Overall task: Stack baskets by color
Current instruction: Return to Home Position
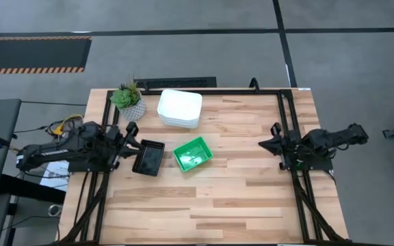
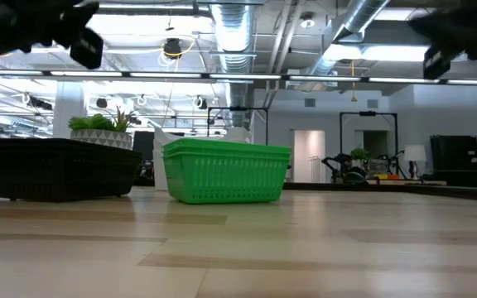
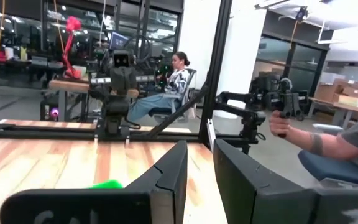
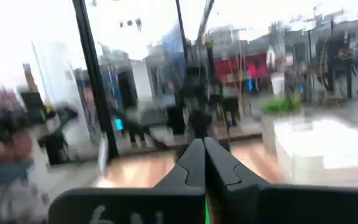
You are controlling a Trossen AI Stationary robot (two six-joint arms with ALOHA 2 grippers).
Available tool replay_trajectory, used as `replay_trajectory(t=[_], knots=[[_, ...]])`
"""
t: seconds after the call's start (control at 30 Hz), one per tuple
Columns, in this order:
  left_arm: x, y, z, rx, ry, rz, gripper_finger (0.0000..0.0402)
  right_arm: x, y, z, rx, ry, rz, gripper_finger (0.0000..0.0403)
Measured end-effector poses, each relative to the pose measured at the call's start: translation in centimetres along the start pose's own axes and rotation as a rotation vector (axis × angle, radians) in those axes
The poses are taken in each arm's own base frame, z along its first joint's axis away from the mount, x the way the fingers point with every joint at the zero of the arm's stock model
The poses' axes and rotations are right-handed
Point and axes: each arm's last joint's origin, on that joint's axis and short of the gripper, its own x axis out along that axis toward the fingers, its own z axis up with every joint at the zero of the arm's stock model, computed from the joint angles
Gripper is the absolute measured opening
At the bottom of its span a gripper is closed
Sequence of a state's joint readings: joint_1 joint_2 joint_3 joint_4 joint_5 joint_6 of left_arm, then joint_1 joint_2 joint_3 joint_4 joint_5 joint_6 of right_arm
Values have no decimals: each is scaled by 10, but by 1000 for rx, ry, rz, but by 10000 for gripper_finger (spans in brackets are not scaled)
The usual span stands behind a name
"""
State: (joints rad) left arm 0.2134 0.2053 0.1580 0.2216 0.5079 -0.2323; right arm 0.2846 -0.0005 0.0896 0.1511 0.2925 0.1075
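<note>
One stack of black baskets [image 1: 149, 158] near left tool [image 1: 130, 130], right tool [image 1: 265, 144] apart

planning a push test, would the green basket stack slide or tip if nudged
The green basket stack would probably slide rather than tip: it sits low and wide on the smooth table. Thin mesh walls suggest it is light.

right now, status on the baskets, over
left gripper nearly shut, beside black baskets. right gripper shut, empty, at right edge. white baskets, green baskets stacked separately. potted plant behind, not in the way.
</note>
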Motion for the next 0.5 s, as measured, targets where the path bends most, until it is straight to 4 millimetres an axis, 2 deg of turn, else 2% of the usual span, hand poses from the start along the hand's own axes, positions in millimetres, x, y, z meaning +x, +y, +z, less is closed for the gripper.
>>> replay_trajectory(t=[0.2,0.5], knots=[[-6,6,-37,-27,-6,38,67,1,-4,-27,-4,71,-18,9],[-11,6,-44,-19,49,80,67,1,-10,-35,-8,142,-89,9]])
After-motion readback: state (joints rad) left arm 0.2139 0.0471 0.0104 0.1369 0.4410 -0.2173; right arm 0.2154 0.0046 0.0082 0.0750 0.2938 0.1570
